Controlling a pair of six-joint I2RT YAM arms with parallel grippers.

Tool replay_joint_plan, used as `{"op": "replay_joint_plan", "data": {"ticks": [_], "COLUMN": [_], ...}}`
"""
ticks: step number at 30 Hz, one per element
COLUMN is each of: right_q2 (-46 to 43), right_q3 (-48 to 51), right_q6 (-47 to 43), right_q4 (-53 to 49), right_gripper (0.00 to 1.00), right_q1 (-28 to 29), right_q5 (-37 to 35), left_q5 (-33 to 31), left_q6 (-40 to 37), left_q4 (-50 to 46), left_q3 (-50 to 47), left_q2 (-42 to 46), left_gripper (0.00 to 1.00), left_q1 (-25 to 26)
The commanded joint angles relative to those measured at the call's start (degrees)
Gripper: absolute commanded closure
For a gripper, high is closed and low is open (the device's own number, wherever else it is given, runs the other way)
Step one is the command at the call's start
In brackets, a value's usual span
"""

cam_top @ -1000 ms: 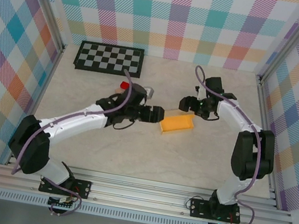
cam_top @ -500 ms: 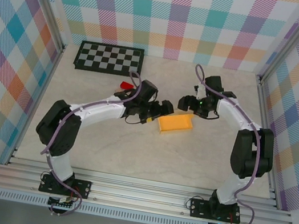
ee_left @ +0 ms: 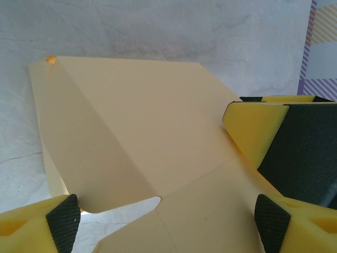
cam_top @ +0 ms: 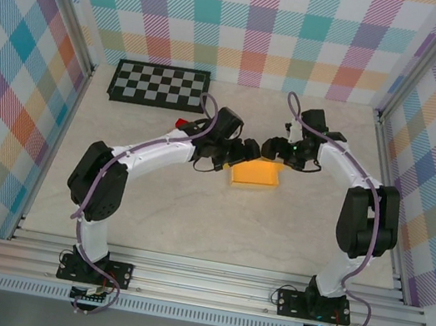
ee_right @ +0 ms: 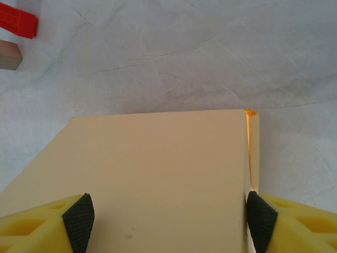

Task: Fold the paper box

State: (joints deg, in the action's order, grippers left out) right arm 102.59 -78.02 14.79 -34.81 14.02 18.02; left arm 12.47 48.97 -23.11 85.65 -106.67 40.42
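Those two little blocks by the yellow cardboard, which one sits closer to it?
The tan block, not the red block: in the right wrist view it lies beside the red one, on the side toward the paper box.

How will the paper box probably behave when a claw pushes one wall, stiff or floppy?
Probably floppy: the paper box is thin, creased sheet, so a wall would likely fold along a crease. It looks light, so it may slide across the smooth table instead. Lying low and flat, it seems unlikely to tip.
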Motion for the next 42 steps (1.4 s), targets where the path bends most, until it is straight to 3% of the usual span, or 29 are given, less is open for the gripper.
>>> {"op": "replay_joint_plan", "data": {"ticks": [1,5,12,17,33,42], "right_q2": [1.51,2.09,2.77,3.85,5.91,9.67], "right_q3": [-1.2,-1.64,-2.65,-3.68,-5.68,-14.0], "right_q6": [-0.37,-0.3,-1.55,-2.22,-3.3,-10.96], "right_q4": [-1.62,-1.59,-2.7,-3.34,-5.0,-15.85], "right_gripper": [0.22,0.22,0.22,0.22,0.25,0.24], "right_q1": [0.73,0.75,0.76,0.74,0.75,0.57], "right_q5": [3.68,4.38,4.54,6.06,8.05,6.91], "left_q5": [1.09,2.39,0.04,5.98,7.66,5.55], "left_q6": [-2.24,-1.81,-8.16,-3.45,1.03,-5.33], "left_q4": [-0.66,-0.77,-5.83,2.04,5.4,-5.35], "left_q3": [2.42,5.66,11.09,9.72,13.44,18.62], "left_q2": [-0.33,-2.76,-5.71,-7.17,-9.11,-9.61], "left_gripper": [0.16,0.18,0.17,0.21,0.24,0.24], "left_q1": [0.4,0.44,-0.25,0.0,1.59,-0.49]}}
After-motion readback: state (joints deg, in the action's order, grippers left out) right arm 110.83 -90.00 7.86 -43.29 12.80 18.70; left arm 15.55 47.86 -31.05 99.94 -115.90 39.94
